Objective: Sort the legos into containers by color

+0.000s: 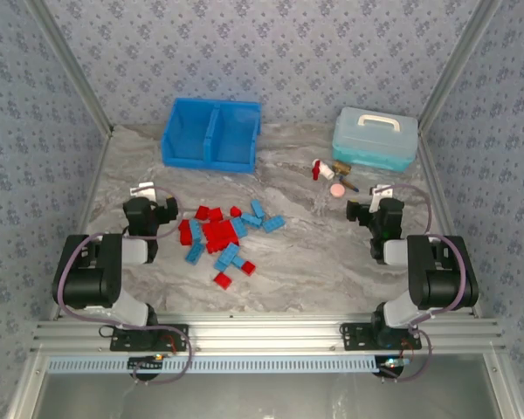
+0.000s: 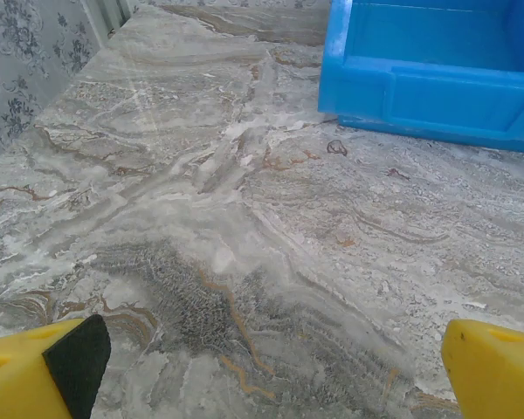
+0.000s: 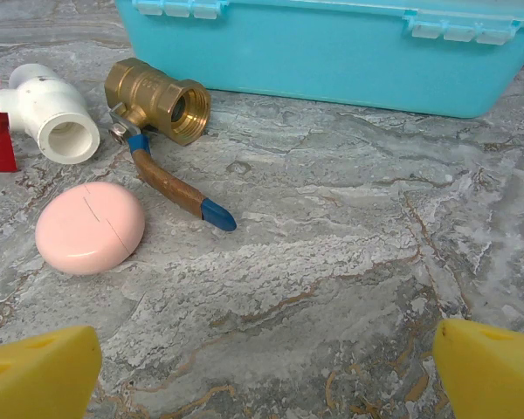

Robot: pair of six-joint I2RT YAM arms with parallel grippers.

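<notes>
Left claw (image 2: 279,371) mostly cropped; blue bin (image 2: 437,78) cut off; legos (image 1: 220,234) overlapping

Red and light-blue legos (image 1: 220,234) lie heaped before the two-compartment blue bin (image 1: 211,133).

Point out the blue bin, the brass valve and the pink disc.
blue bin (image 1: 201,155), top external view, on its front wall.
brass valve (image 3: 148,92), right wrist view, on its brass body.
pink disc (image 3: 89,227), right wrist view, on the middle of its top face.
</notes>
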